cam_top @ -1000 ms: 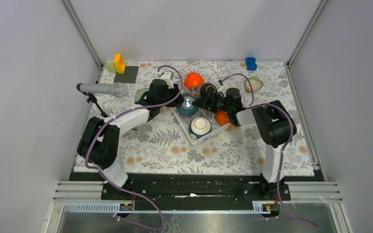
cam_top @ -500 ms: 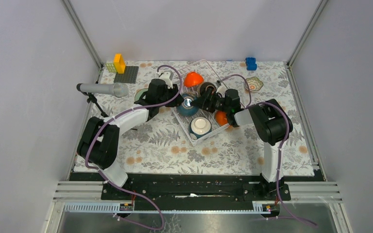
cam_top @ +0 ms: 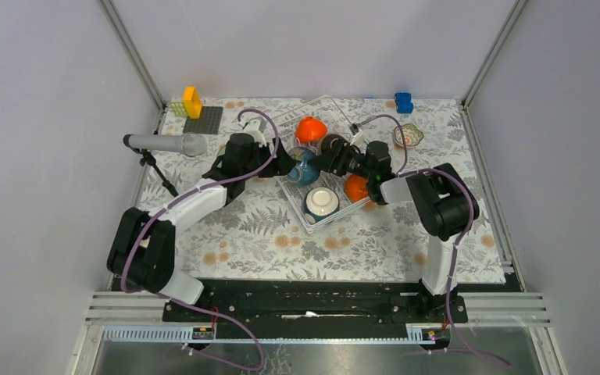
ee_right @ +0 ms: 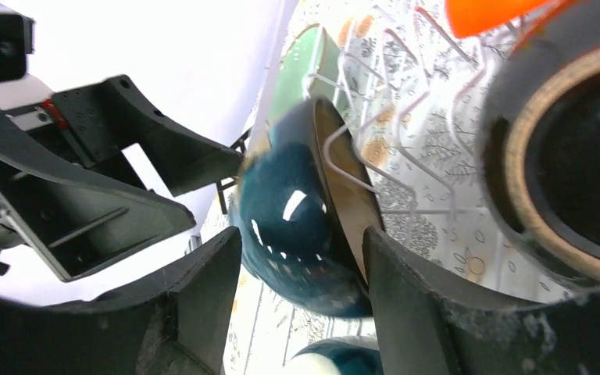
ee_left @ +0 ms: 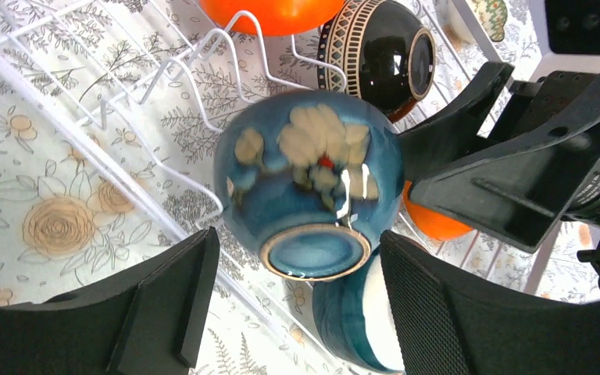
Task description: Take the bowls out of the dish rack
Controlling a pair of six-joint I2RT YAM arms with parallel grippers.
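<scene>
Teal blue bowl (cam_top: 303, 166) is sitting at the left side of the dish rack (cam_top: 336, 211), tipped over rather than upright, with both arms meeting on it. In the left wrist view its foot ring is pointing back at the camera and a little downward. So its axis is running away from the left gripper (ee_left: 297, 242), and the mouth is turned out of sight.

The right wrist view is giving the other side: the bowl is showing edge-on, its brown-rimmed mouth facing the rack's white wire loops, and one loop is crossing in front of the opening.

The left gripper's jaws are standing apart around the foot end, with a sliver of floral cloth showing between one finger and the glaze. The right gripper (ee_right: 301, 236) is bracketing the bowl too, its fingers sitting very close to it on both sides; whether they are pinching it, I cannot tell.

Both wrist views are showing the dark brown bowl (ee_left: 379, 51) just beyond, also on its side, with an orange bowl (ee_left: 273, 9) above it. Both wrist views are catching the mint green bowl (ee_right: 297, 66) outside the rack
</scene>
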